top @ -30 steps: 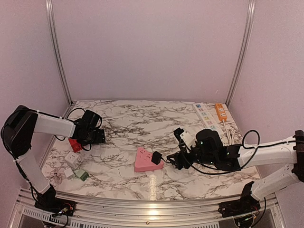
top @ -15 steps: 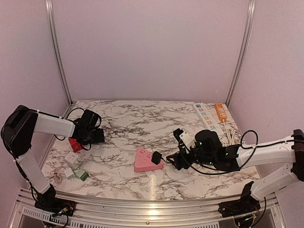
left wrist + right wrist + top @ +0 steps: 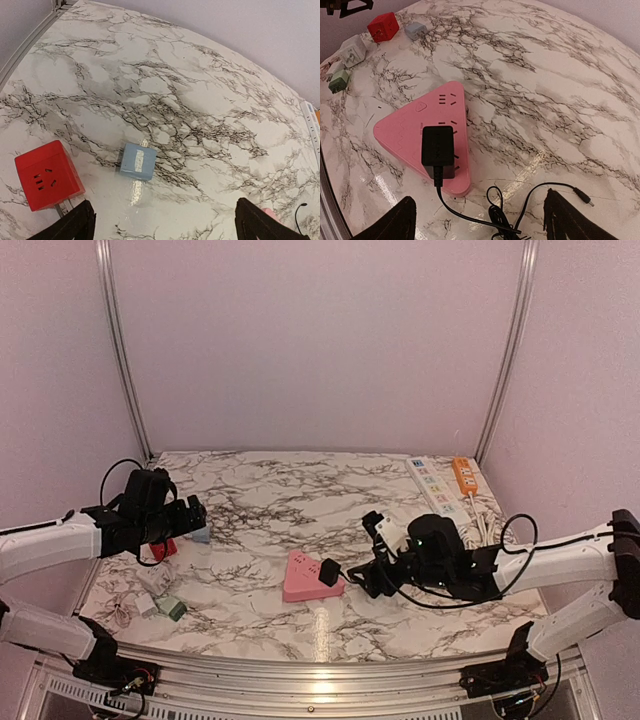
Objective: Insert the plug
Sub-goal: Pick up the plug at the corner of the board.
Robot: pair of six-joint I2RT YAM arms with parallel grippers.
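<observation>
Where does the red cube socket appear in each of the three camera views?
Top external: the red cube socket is at the far left, at middle height.
Left wrist: it is in the lower left corner.
Right wrist: it is at the upper left.
Shared landmark: the small blue adapter lies close beside it in all three.

Left arm pulls back toward 9 o'clock and lets go.

The left arm [image 3: 70, 535] has dropped from its raised elbow pose and swung toward 9 o'clock, so its elbow now runs off the edge of the top view. The left gripper [image 3: 165, 216] has drawn back with it and spread its jaws wide, with nothing between them. A blue adapter [image 3: 137, 161], hidden under the gripper before, now lies uncovered on the marble table [image 3: 210, 100], at about 3 o'clock from the red cube [image 3: 48, 175] and apart from it.
</observation>
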